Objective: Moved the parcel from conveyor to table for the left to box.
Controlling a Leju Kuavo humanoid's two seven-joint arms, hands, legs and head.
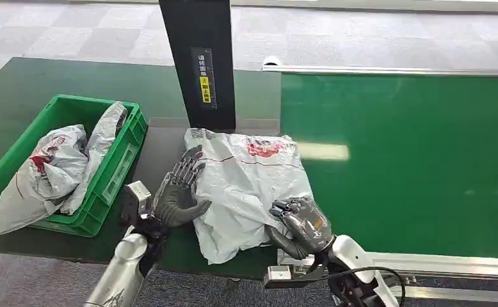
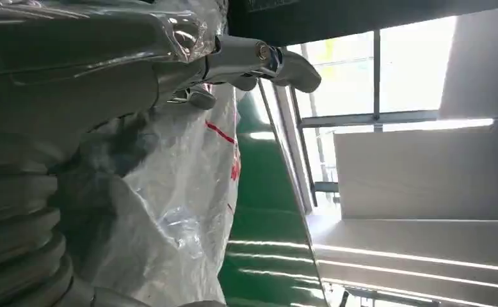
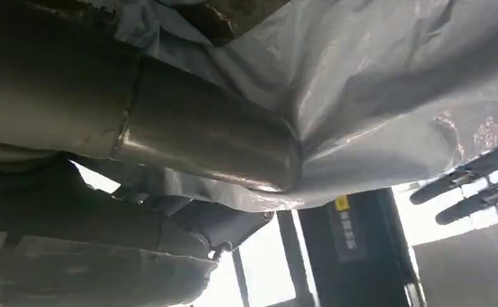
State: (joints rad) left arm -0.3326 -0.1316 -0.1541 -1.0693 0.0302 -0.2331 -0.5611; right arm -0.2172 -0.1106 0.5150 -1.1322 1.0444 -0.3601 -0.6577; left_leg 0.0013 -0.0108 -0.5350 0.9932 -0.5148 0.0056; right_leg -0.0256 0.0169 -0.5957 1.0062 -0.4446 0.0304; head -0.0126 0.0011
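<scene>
Parcel (image 1: 246, 185), a crumpled grey-white plastic mailer with red print, is lying at the centre of the head view on the dark table (image 1: 163, 147), its right edge reaching onto the green conveyor (image 1: 400, 160) that is filling the right half of the frame. Right hand (image 1: 301, 224) is gripping the parcel's lower right corner, fingers curled over the plastic; in the right wrist view the thumb (image 3: 208, 141) is pressing into the film. Left hand (image 1: 179, 192) is resting flat against the parcel's left edge, fingers extended and spread, holding nothing. In the left wrist view the fingers (image 2: 259, 61) are lying stretched out alongside the bag's surface.

Green crate (image 1: 115, 169) is sitting at the left of the frame, well apart from the parcel, and is containing other grey bags (image 1: 54, 166). A black post (image 1: 198, 61) bearing a yellow label is standing at upper centre, just behind the parcel's far edge.
</scene>
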